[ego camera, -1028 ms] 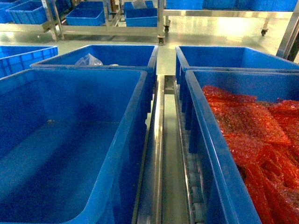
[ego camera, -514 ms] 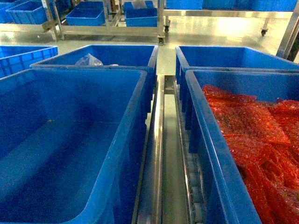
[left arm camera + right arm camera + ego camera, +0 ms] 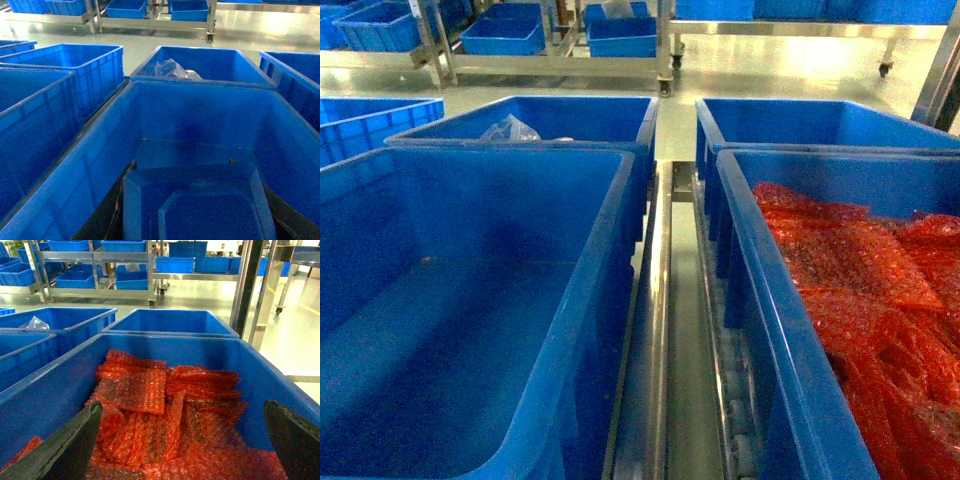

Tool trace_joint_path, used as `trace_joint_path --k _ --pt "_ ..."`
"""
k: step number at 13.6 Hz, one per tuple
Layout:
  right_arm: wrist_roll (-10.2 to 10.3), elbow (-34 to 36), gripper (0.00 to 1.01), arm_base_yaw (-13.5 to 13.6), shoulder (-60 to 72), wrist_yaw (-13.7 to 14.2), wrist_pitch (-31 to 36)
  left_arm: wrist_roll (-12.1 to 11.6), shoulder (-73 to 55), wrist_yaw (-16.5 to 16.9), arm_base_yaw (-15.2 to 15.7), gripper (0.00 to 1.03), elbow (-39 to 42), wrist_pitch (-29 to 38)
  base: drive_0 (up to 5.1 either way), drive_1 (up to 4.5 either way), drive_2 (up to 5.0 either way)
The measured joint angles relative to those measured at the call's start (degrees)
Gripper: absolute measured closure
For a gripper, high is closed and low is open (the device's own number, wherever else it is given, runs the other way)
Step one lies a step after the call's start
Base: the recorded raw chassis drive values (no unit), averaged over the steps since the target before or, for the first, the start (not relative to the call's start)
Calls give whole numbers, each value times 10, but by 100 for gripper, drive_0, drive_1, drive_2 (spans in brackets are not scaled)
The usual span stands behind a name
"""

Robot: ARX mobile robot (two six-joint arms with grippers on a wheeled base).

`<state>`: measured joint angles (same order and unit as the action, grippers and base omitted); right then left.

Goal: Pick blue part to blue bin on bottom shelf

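While L hand [image 3: 195, 210] holds a blue part [image 3: 200, 200] over blue bin [image 3: 75, 190], R hand [image 3: 185, 440] gapes wide (above red bags [image 3: 150, 405]).

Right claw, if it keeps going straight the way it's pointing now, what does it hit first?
Most likely the red bubble-wrap bags piled in the blue bin below it. The right claw is open, its fingers spread over the pile. Depth is hard to judge, so how near it is I cannot tell.

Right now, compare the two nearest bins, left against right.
The left bin holds nothing in the head view; the right bin is heaped with red bubble-wrap bags. Behind the left bin sits a bin with a clear plastic bag. Both are blue, open-topped, side by side across the roller rail.
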<state>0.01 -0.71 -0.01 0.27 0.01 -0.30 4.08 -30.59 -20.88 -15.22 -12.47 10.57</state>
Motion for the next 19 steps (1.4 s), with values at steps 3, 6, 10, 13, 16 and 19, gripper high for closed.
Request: trace_joint_path --k 3,6,10,13,16,19 --pt "0 0 3 0 0 0 0 0 0 0 0 59 0 0 0 0 0" --pt "0 0 3 0 0 0 0 0 0 0 0 59 0 0 0 0 0" --pt "0 0 3 0 0 0 0 0 0 0 0 59 0 0 0 0 0" --pt "0 0 3 0 0 0 0 -19 -41 -81 -34 59 -16 1 0 0 0" --pt "0 0 3 0 0 0 0 -18 -229 -61 -84 59 -97 146 0 0 0" --pt "0 0 3 0 0 0 0 -9 -446 -43 -76 59 -186 228 0 0 0"
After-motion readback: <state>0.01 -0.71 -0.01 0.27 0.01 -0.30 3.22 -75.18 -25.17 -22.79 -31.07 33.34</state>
